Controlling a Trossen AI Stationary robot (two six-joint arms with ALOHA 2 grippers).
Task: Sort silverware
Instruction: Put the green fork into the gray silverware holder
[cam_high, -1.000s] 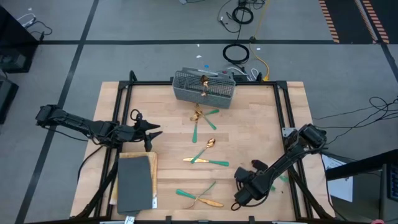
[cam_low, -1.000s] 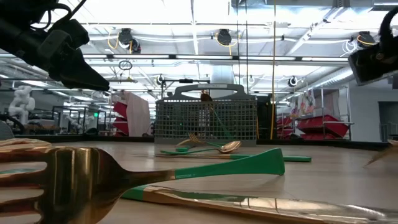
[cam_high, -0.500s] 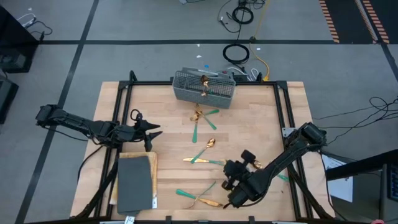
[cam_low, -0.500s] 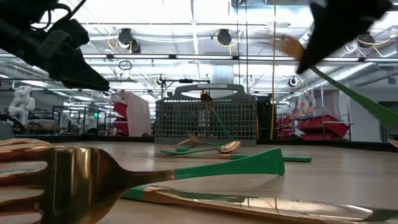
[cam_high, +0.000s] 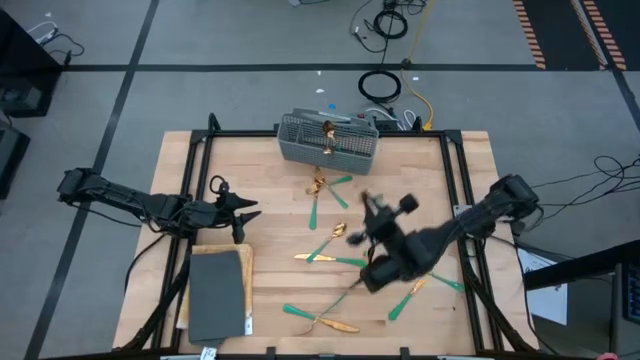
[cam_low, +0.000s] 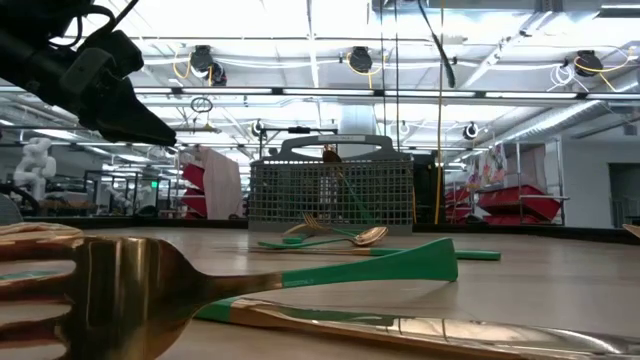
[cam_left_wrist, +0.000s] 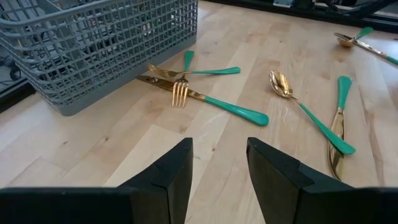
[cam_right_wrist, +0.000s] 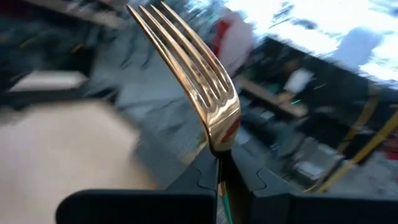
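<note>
Right tool (cam_right_wrist: 219, 163) clamped on the slim handle of a gold-headed, teal-handled fork (cam_right_wrist: 193, 74), tines pointing away from the wrist; carried in the air above the pale wooden surface (cam_high: 430, 180), between the grey wire basket (cam_high: 328, 140) and the surface's near edge. Gripped just below the head, probably so the handle can go down first into one of the basket's compartments. Left tool (cam_left_wrist: 217, 168) parked with fingers apart, low over the surface's left side, well apart from the basket; waiting, aimed toward the basket and the pieces before it.

One gold-headed piece (cam_high: 327, 135) already upright in the basket. Remaining teal-handled silverware lying loose: crossed forks (cam_left_wrist: 186, 84) just in front of the basket, a gold spoon (cam_left_wrist: 298, 102) and a knife (cam_left_wrist: 337, 137) farther from it, more (cam_high: 320, 318) near the front edge. A dark grey flat pad (cam_high: 217, 292) sits at the front left, well clear of the basket. Sorting judged early, most pieces still flat on the wood.
</note>
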